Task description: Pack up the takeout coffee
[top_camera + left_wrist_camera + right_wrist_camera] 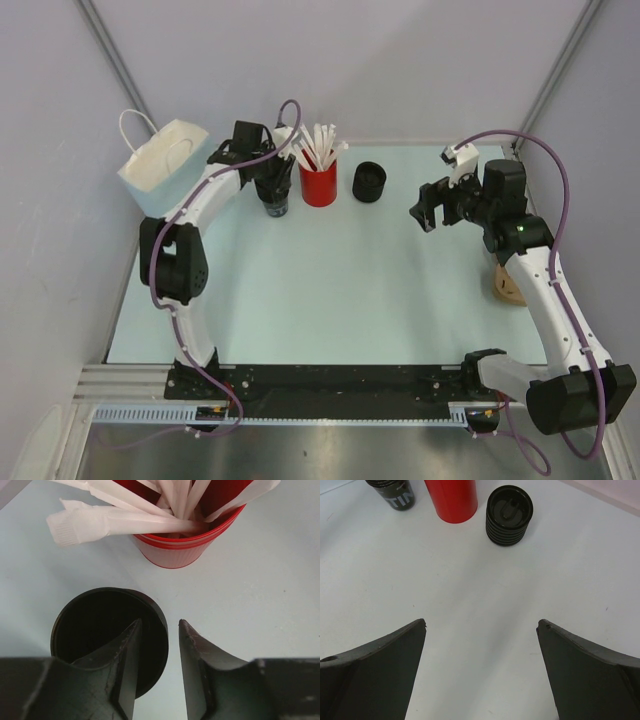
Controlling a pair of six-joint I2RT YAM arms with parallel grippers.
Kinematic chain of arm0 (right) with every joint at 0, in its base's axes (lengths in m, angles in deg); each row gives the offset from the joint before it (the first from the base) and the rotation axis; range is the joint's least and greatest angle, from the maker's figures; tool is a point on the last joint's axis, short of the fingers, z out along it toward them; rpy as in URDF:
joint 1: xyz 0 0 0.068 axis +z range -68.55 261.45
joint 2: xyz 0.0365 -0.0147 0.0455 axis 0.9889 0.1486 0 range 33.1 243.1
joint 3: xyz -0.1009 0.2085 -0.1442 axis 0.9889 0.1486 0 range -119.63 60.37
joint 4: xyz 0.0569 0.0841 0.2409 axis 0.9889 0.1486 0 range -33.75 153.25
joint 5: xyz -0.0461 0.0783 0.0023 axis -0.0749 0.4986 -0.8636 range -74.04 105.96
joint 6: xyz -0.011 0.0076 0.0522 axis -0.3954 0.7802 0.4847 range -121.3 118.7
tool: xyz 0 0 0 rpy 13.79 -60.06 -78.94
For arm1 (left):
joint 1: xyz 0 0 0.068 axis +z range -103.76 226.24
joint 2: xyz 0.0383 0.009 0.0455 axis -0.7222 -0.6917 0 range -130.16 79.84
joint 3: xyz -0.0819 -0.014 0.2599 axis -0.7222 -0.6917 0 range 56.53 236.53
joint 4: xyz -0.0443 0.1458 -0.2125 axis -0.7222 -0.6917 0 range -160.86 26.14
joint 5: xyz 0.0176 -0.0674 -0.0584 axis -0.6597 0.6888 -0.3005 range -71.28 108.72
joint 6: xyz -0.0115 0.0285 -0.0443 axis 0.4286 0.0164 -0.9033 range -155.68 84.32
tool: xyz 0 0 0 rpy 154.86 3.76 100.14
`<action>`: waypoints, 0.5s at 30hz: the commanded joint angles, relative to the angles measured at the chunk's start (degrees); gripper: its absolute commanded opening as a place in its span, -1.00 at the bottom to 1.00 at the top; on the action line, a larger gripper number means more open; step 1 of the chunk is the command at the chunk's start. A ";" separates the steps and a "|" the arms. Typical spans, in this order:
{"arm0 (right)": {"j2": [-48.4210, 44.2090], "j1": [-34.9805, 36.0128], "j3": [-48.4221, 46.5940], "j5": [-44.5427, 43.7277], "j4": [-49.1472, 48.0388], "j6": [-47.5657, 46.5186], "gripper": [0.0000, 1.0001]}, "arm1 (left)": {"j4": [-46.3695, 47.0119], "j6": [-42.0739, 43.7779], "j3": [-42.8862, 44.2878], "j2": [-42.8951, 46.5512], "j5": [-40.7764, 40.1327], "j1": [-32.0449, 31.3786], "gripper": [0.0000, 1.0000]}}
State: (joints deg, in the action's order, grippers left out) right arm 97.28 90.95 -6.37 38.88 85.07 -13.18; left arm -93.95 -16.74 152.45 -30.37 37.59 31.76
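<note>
Black takeout coffee cups and a stack of black lids flank the red cup of white sticks [318, 186]. The open-topped cups [95, 612] with white lettering [395, 492] stand on its left. The ribbed stack of lids stands on its right. My left gripper [159, 623] [276, 190] straddles the open cup's right wall: one finger is inside the cup and the other outside. A narrow gap shows beside the outer finger, so it stands open. My right gripper [482, 623] [420, 212] hangs wide open and empty over bare table, right of the stack of lids.
A white paper bag with handles [160, 160] stands at the back left, against the left arm. A tan cardboard tray [505, 288] lies at the right edge, partly hidden under the right arm. Grey walls close in the table.
</note>
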 commanded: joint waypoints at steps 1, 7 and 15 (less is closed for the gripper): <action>0.06 0.35 0.03 -0.59 -1.49 -1.04 1.00 | -0.67 -0.39 3.31 -0.79 -0.51 0.15 -0.26; 0.24 0.61 0.12 -0.77 -1.57 -1.22 0.99 | -0.94 -0.48 3.40 -0.53 0.11 0.24 -0.31; 0.42 0.96 0.21 -0.86 -1.49 -1.48 0.99 | -1.20 -1.10 3.75 -0.27 1.08 0.42 -0.39</action>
State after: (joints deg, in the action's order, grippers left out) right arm 97.39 91.52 -6.26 38.82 85.09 -13.66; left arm -94.89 -16.79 153.41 -31.27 37.40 31.89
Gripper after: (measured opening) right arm 0.994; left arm 0.319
